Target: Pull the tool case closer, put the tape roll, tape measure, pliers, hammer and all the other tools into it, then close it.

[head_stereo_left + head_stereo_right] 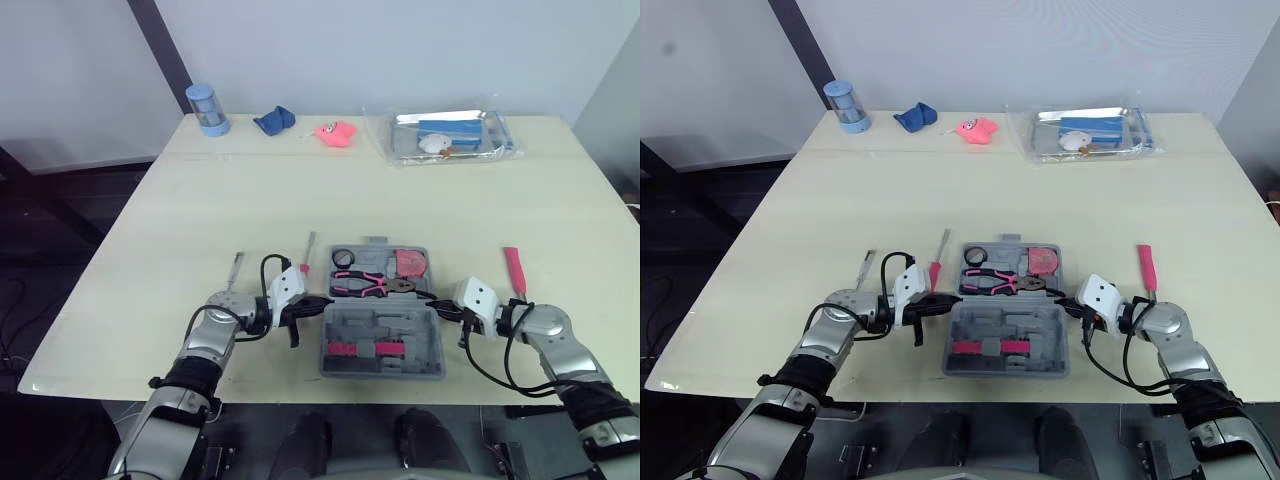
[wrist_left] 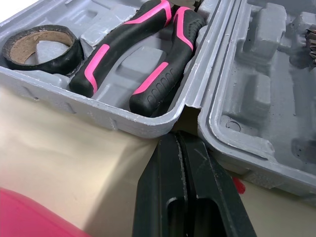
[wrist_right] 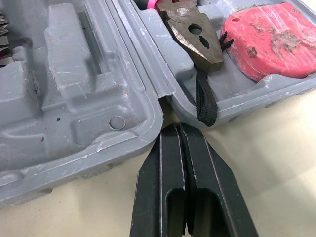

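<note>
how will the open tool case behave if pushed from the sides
The tool case looks like thin moulded plastic, so it is probably light and apt to slide on the smooth table. Its halves meet at a hinge, so one may swing.

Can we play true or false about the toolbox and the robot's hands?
1. The case is open. True.
2. The pliers lie outside the case. False: they lie inside it.
3. The tape roll is in the case. True.
4. Both pincers are wide open. False: the left pincer and the right pincer are both shut, each beside the case's hinge.
5. A pink-handled tool lies on the table to the right of the case. True.
</note>
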Controlling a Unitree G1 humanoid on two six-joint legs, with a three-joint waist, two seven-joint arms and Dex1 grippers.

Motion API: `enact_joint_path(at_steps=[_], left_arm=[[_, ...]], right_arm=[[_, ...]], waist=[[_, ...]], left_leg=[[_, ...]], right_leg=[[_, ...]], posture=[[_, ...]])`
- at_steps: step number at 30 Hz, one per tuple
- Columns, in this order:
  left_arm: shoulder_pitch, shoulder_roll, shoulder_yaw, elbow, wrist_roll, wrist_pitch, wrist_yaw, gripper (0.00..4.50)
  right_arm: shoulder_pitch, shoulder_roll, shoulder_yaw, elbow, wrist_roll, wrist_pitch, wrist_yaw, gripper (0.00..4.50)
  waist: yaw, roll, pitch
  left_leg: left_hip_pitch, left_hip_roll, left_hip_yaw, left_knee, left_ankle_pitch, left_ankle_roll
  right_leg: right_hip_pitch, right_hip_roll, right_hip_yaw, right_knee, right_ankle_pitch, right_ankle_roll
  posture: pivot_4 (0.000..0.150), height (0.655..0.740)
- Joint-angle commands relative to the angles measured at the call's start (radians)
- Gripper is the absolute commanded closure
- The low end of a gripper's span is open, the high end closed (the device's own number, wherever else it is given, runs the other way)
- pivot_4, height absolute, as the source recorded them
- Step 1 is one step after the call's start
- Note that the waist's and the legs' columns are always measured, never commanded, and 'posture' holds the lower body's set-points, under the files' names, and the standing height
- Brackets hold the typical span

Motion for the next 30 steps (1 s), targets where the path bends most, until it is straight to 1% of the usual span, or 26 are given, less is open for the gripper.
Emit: enact_joint_path(at_steps=[1, 10, 30], left_arm=[[0.007, 0.003, -0.004, -0.01, 0.015, 0.004, 0.012, 4.5], [0.006, 0.014, 0.003, -0.008, 0.013, 0.008, 0.011, 4.5], [0.004, 0.033, 0.005, -0.003, 0.013, 0.002, 0.003, 4.5]], right_arm=[[-0.023, 0.018, -0.001, -0.027, 0.015, -0.039, -0.006, 4.48], [-0.037, 0.033, -0.002, -0.016, 0.017, -0.053, -0.013, 4.48], [0.01, 0.023, 0.005, -0.072, 0.033, 0.004, 0.016, 4.48]], waist=[[0.0, 0.0, 0.0], [-0.001, 0.0, 0.0], [-0.001, 0.0, 0.0]], left_leg=[[0.0, 0.0, 0.0, 0.0, 0.0, 0.0], [0.0, 0.0, 0.0, 0.0, 0.0, 0.0], [0.0, 0.0, 0.0, 0.0, 0.0, 0.0]], right_leg=[[0.0, 0.0, 0.0, 0.0, 0.0, 0.0], [0.0, 0.0, 0.0, 0.0, 0.0, 0.0], [0.0, 0.0, 0.0, 0.0, 0.0, 0.0]], posture=[[0.15, 0.74], [0.15, 0.74], [0.15, 0.74]])
